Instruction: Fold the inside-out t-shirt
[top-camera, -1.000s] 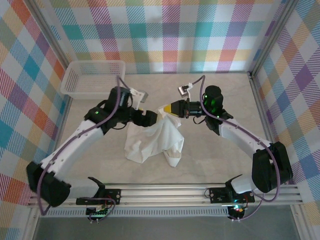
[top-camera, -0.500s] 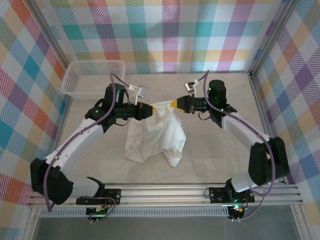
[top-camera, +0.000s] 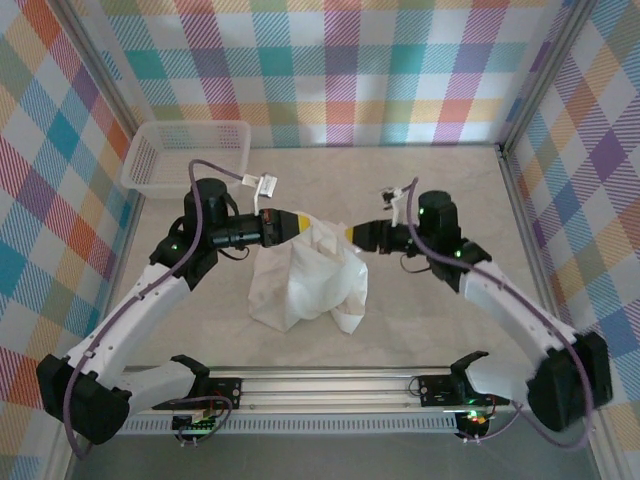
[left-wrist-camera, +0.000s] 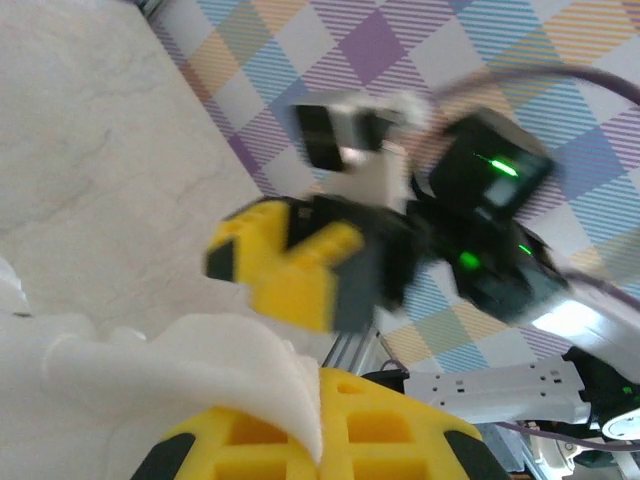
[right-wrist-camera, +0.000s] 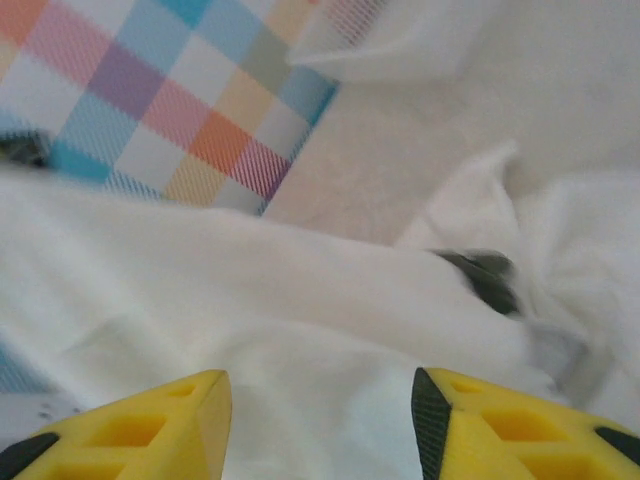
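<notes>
The inside-out t-shirt (top-camera: 305, 285) is a crumpled white heap at the table's middle, with its top edge lifted. My left gripper (top-camera: 300, 224) is shut on that upper edge. In the left wrist view the yellow fingers (left-wrist-camera: 400, 430) press together with a white fold of the t-shirt (left-wrist-camera: 150, 370) pinched at their seam. Just right of the cloth's peak, my right gripper (top-camera: 351, 233) points left at it. Its yellow fingers (right-wrist-camera: 200, 415) stand apart with the t-shirt (right-wrist-camera: 300, 300) spread loose in front of them, nothing clamped. The right gripper (left-wrist-camera: 280, 265) shows blurred in the left wrist view.
A white mesh basket (top-camera: 150, 165) sits at the back left corner. Checked walls close in the table on three sides. An aluminium rail (top-camera: 330, 385) with the arm bases runs along the near edge. Bare tabletop (top-camera: 450, 190) lies right of and behind the shirt.
My left gripper closed on the shirt's top edge and rose. My right gripper let go, opened and dropped slightly toward the near side. The cloth's peak sagged.
</notes>
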